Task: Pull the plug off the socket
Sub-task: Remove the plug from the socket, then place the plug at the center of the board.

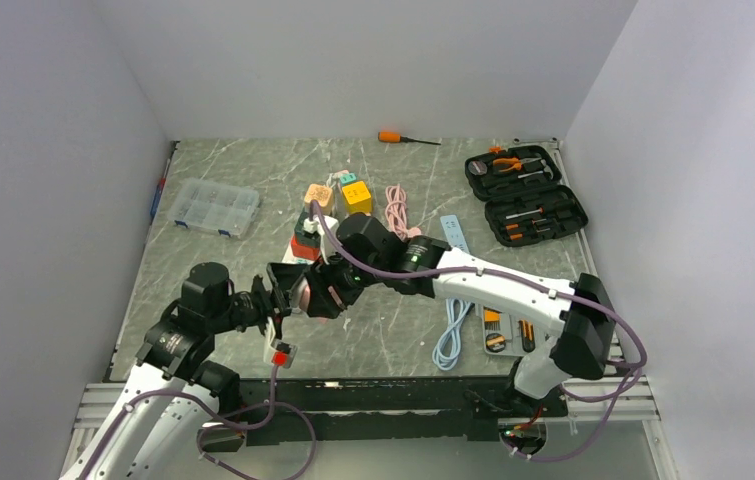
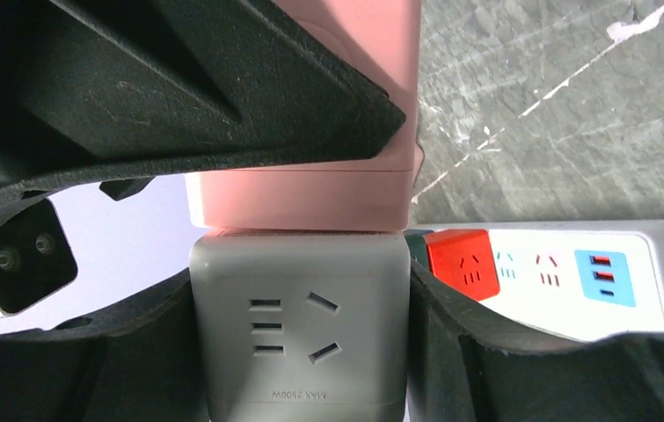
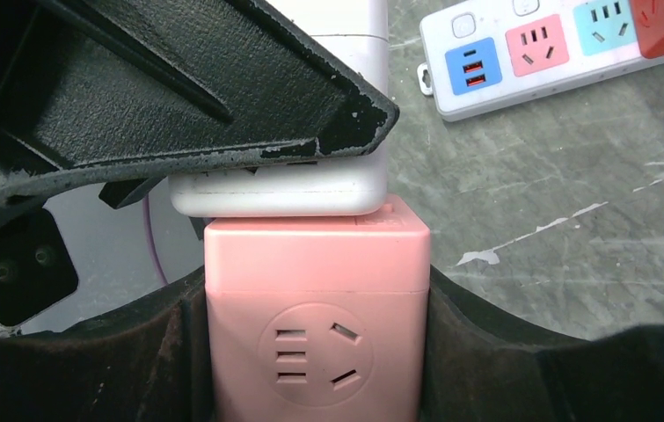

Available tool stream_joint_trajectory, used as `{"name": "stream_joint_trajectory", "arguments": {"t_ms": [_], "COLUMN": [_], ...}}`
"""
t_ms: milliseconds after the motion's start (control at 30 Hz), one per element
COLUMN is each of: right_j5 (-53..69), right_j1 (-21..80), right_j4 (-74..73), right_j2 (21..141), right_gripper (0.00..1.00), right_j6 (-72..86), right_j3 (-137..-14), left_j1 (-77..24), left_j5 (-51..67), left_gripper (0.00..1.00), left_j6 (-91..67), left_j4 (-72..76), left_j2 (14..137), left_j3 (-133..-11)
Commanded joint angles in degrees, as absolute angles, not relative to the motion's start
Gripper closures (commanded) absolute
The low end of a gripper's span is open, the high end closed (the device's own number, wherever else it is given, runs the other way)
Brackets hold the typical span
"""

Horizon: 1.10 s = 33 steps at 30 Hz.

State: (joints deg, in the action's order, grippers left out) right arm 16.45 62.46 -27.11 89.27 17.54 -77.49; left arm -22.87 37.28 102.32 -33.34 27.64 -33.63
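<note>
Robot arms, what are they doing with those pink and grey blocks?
The left tool grips a grey cube adapter and the right tool grips a pink cube adapter. The two cubes are plugged together, face to face with no gap showing, so they are not yet pulled apart. A white power strip lies on the table nearby.
</note>
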Motion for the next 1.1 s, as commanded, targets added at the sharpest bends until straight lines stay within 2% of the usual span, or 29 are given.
{"name": "stream_joint_trajectory", "arguments": {"t_ms": [0, 333, 900, 1067], "right_j5": [19.05, 18.69, 16.67, 11.05], "right_j1": [63.17, 63.09, 63.11, 62.67], "right_j4": [-32.18, -35.74, -40.59, -40.91], "right_j2": [82.38, 75.2, 67.11, 66.38], "right_gripper": [1.0, 1.0, 1.0, 1.0], "right_j6": [19.27, 21.59, 23.38, 23.91], "right_j3": [-72.88, -67.02, -60.14, -57.19], "left_j1": [-21.8, -21.8, -21.71, -21.71], "left_j5": [30.11, 28.82, 18.15, 17.62], "left_gripper": [0.99, 1.0, 1.0, 1.0], "left_j6": [103.09, 107.02, 108.63, 106.41], "left_j4": [-27.2, -26.47, -26.73, -26.98], "left_j2": [27.79, 28.15, 31.55, 31.82], "left_j3": [-32.24, -29.88, -27.99, -27.94]}}
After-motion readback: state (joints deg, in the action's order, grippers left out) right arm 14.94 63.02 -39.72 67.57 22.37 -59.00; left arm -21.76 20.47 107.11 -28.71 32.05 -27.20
